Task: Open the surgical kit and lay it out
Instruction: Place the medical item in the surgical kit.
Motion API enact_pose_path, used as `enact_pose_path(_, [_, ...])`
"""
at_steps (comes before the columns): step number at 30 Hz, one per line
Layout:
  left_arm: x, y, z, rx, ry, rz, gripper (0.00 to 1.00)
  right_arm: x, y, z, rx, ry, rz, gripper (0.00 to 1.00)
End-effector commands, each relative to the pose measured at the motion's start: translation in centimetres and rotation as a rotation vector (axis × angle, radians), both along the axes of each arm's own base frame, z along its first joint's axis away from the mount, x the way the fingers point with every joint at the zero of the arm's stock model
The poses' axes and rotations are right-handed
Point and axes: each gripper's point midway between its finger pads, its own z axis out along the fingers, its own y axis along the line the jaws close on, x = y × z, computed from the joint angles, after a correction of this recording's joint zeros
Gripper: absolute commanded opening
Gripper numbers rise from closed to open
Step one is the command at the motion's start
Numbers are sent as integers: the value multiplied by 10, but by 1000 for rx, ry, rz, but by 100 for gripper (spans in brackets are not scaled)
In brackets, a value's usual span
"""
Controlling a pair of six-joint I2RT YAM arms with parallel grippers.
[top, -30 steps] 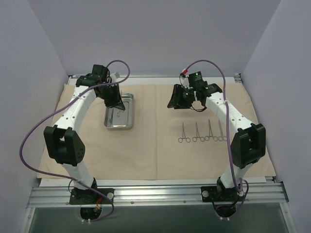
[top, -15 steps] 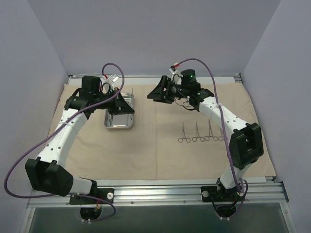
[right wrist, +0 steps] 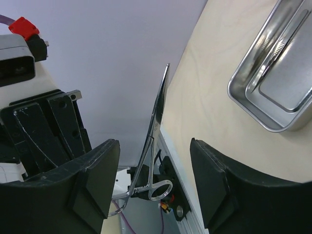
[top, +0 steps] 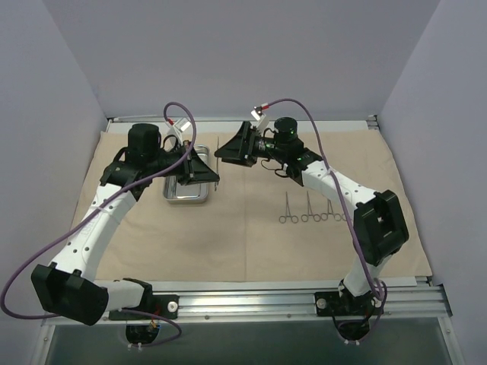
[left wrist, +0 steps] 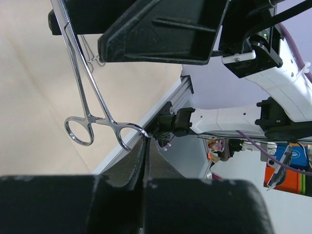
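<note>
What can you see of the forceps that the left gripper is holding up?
The forceps is thin, shiny silver metal, with two ring handles and long slim shanks tapering to a closed point. It is held clear of the beige cloth wrap. The left gripper, shut, pinches one ring; the right gripper stands open around it without touching.

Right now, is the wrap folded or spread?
Spread: the wrap lies flat and open, with the tray and a row of forceps resting on it.
</note>
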Motion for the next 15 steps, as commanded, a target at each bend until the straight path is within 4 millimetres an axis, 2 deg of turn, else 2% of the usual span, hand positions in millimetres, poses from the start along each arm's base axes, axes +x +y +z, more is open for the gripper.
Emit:
enact_pose_path(1, [-6, -3, 22, -56, -75, -14, 2, -7, 7, 20, 88, -51, 47, 59])
enact_pose_path(6, [-8, -6, 25, -73, -77, -17, 2, -14, 14, 17, 105, -40, 79, 56])
enact_pose_path(13, [-10, -8, 24, -75, -79, -23, 2, -25, 25, 26, 171, -37, 132, 49])
enact_pose_path(15, [-10, -8, 24, -75, -76, -22, 2, -29, 26, 25, 178, -31, 146, 40])
